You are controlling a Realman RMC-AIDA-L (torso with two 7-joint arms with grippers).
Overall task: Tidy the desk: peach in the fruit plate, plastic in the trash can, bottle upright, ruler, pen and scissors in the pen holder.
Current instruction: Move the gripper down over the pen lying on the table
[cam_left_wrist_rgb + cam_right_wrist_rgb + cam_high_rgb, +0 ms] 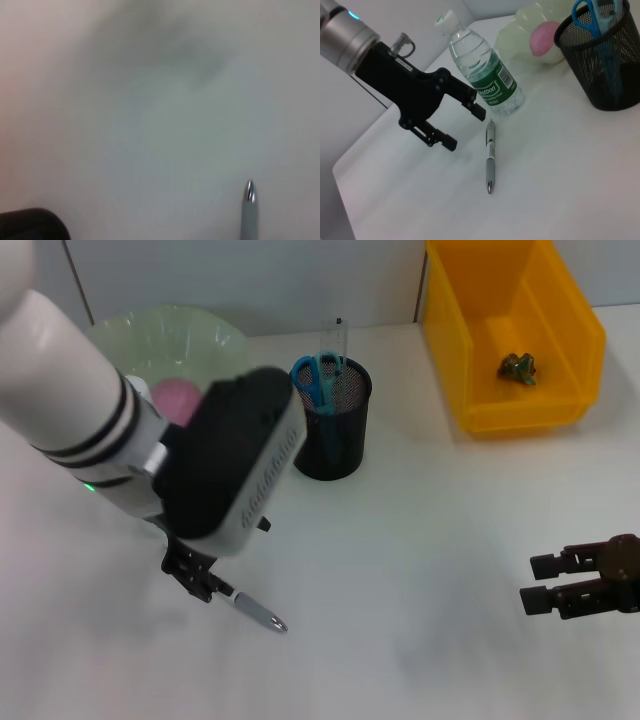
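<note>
Peach (pixel 543 38) in plate (pixel 215 335), scissors (pixel 318 377) in holder (pixel 340 445), bottle (pixel 484 70) upright; only pen (pixel 490 157) remains on desk (pixel 420 570), beside spread left gripper (pixel 462 125); right gripper (pixel 540 580) idle, spread

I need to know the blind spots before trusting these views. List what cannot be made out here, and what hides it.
- Bottle: hidden in the head view behind the left arm.
- Pen: head view shows only its tip end; the left gripper covers the rest.
- Ruler: its lower part is hidden inside the pen holder.
- Dark scrap in the trash can: too small to identify.
- Right gripper: cut off by the head view's edge.
</note>
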